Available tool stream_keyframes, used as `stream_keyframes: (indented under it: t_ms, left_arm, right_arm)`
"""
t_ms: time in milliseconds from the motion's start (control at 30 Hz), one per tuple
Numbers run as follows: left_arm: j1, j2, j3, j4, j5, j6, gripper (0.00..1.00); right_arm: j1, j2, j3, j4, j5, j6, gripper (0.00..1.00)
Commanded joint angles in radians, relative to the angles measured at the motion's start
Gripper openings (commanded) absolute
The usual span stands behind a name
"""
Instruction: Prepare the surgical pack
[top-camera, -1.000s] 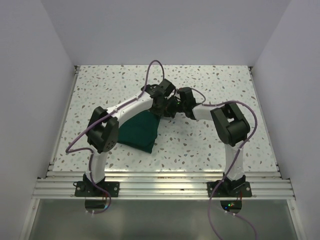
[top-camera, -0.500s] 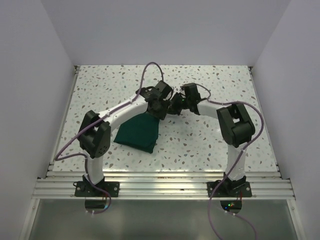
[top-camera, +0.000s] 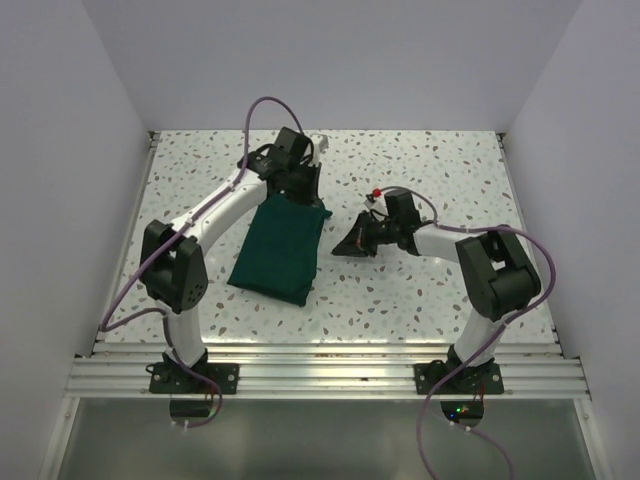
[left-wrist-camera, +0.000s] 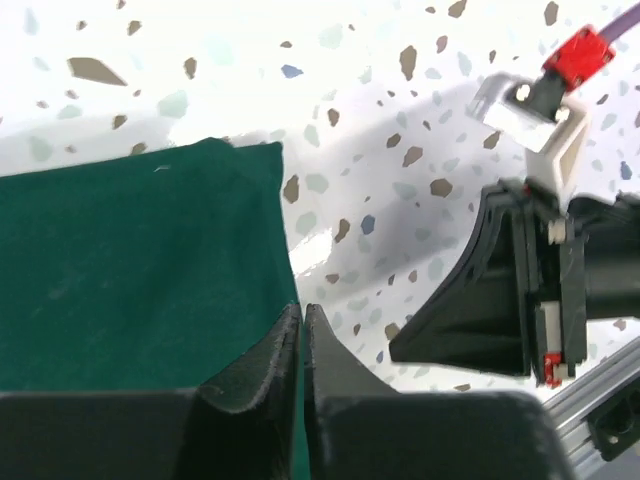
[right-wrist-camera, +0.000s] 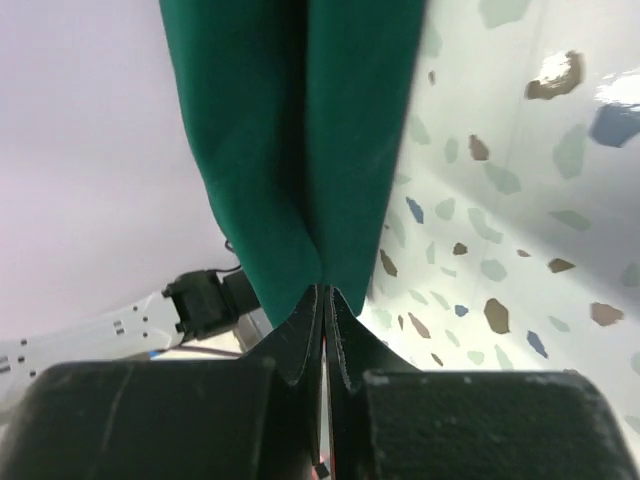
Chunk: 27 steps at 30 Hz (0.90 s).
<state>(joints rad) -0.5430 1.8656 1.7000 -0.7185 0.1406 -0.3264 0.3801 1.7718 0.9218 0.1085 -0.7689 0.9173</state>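
L gripper (left-wrist-camera: 302, 312) pinches surgical pack (top-camera: 278, 248) at far edge; R gripper (right-wrist-camera: 323, 292), closed & empty, just beside its right side.

I read one white surface (top-camera: 430, 170), flecked with grey and brown chips. An aluminium rail (top-camera: 330, 375) runs along its near edge. One item lies directly on the surface: a folded dark green drape (top-camera: 275, 255), left of centre. Its long axis runs near to far, and the near end sits further left.
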Motion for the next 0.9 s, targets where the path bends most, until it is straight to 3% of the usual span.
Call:
stream_keyframes:
  t_ms: [0,233,467,600,867]
  left_arm:
    - [0.021,0.066,0.012,0.082,0.152,0.004,0.03]
    - [0.043,0.145,0.027,0.094,0.215,0.016,0.0]
    - [0.049,0.187,-0.011,0.137,0.254,0.004,0.0]
    - [0.054,0.224,0.0,0.146,0.272,0.006,0.0]
    - [0.057,0.271,0.0,0.178,0.272,0.003,0.0]
  right_arm:
    - [0.032,-0.025,-0.009,0.201,-0.104,0.008,0.0]
    - [0.108,0.002,0.025,0.295,-0.09,0.075,0.0]
    - [0.163,0.136,0.081,0.352,-0.082,0.112,0.0]
    - [0.167,0.178,0.005,0.496,-0.095,0.166,0.0]
    - [0.195,0.12,-0.175,0.51,-0.109,0.124,0.0]
